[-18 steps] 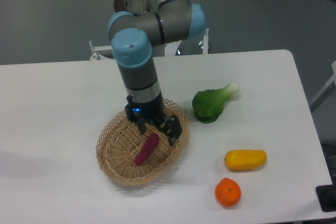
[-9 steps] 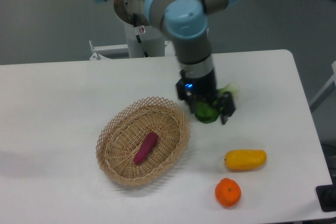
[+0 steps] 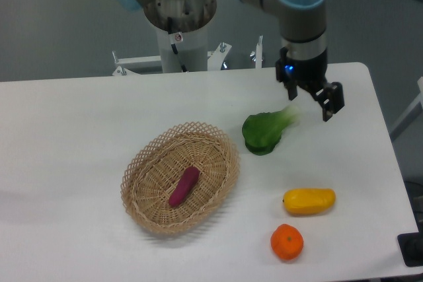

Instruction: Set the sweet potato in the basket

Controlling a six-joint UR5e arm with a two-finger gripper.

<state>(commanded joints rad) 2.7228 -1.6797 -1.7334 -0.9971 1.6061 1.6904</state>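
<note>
White table (image 3: pixel 79 117); slim magenta sweet potato (image 3: pixel 184 186) lies in basket (image 3: pixel 142 163). Leafy green (image 3: pixel 263 131) at 2 o'clock. My gripper (image 3: pixel 312 105) empty, fingers apart.

You're looking at a robotics lab, plain white table (image 3: pixel 79 117) filling the frame, grey floor behind, arm's pedestal (image 3: pixel 180 37) at top centre, toy produce laid out.

Even, soft overhead light, faint shadows under objects on the white table (image 3: pixel 79 130), slightly grainy picture, mild softness throughout
</note>
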